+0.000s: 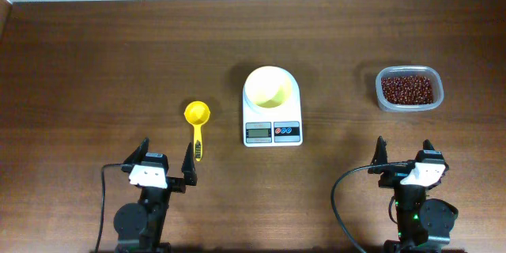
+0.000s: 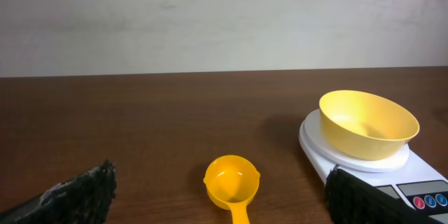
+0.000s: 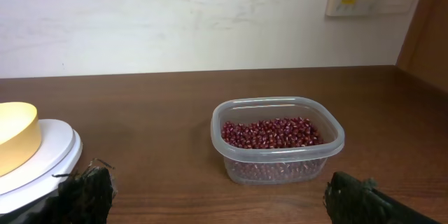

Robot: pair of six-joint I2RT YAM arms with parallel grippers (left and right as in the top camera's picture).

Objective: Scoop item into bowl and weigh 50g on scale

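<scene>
The red beans (image 1: pixel 407 88) fill a clear plastic container (image 1: pixel 383 103) at the back right; they also show in the right wrist view (image 3: pixel 271 132). The pale yellow bowl (image 1: pixel 269 87) stands empty on the white scale (image 1: pixel 271 132) at the table's middle, and shows in the left wrist view (image 2: pixel 367 122). A yellow scoop (image 1: pixel 197 118) lies left of the scale, handle toward me, and shows in the left wrist view (image 2: pixel 231 180). My left gripper (image 1: pixel 164 156) is open and empty just short of the scoop's handle. My right gripper (image 1: pixel 405 152) is open and empty, short of the container.
The table's far edge meets a pale wall. The scale's display and its red and blue buttons (image 1: pixel 288 132) face the front. Black cables trail from both arm bases at the front edge.
</scene>
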